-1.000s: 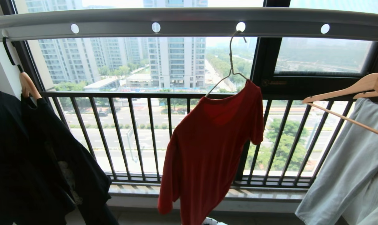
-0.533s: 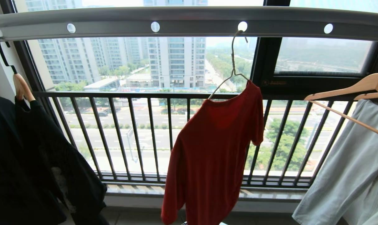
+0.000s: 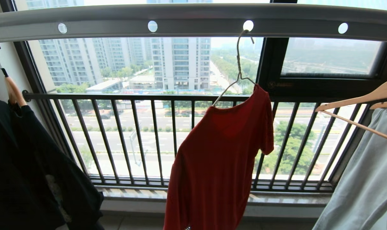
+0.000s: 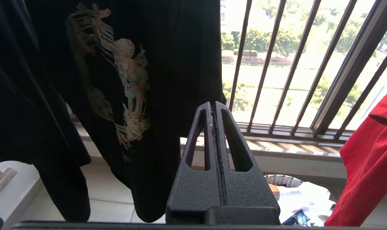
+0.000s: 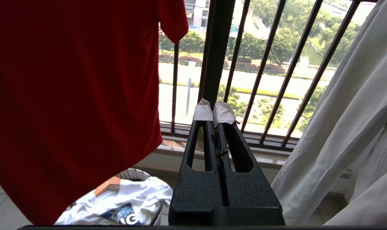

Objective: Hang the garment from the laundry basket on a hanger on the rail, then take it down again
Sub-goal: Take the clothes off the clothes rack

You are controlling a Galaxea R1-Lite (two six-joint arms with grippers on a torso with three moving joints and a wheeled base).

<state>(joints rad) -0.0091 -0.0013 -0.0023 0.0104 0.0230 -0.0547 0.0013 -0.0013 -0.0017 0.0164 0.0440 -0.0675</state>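
Daylit window (image 3: pixel 180 64), dark railing (image 3: pixel 132 137), tiled floor (image 4: pixel 107 198)

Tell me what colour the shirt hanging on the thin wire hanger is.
Red. The shirt on the wire hanger shows best in the head view.

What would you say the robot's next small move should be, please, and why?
Probably raising one arm toward the hanger. The red T-shirt already hangs from the rail, so taking it down remains, and both the left pincer and right pincer are shut, empty and low beside the garments.
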